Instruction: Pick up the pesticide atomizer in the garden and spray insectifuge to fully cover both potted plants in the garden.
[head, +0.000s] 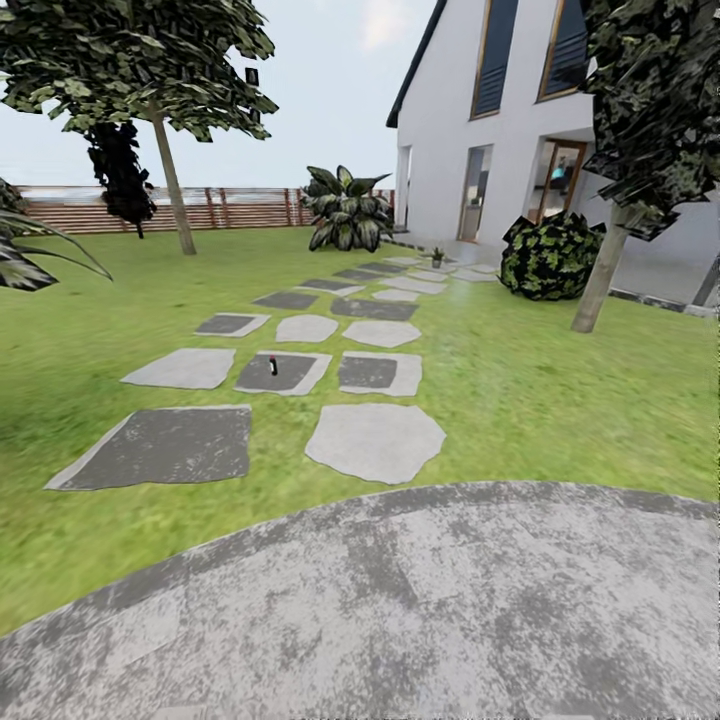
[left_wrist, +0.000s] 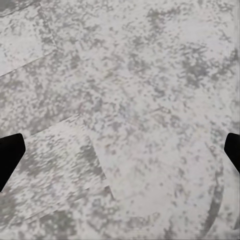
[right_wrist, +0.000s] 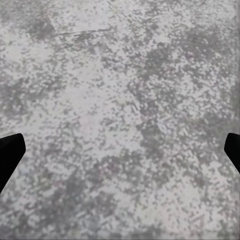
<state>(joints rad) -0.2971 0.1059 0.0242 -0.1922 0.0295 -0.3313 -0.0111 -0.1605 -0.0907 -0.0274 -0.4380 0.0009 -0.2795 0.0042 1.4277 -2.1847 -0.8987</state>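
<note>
The pesticide atomizer (head: 273, 366) stands upright on a dark grey stepping stone (head: 283, 372) in the middle of the second row of the path, well beyond the round paved patio (head: 400, 610) that spreads across the foreground. From that stone, the path of irregular slabs runs on over the lawn (head: 560, 400) toward a white house (head: 500, 130). A small potted plant (head: 437, 257) sits far past the stone at the path's end near the house, too small to make out its leaves. A large broad-leaved shrub (head: 345, 208) stands before the slatted wooden fence (head: 170, 208), and a round dark bush (head: 552, 256) sits beside a tree trunk (head: 598, 280) off to the stone's right.

The left gripper (left_wrist: 120, 155) points down at mottled grey paving, with its dark fingertips (left_wrist: 9, 155) spread wide apart and nothing between them. The right gripper (right_wrist: 120, 152) hangs the same way over the paving, its fingertips (right_wrist: 10, 150) equally far apart and empty.
</note>
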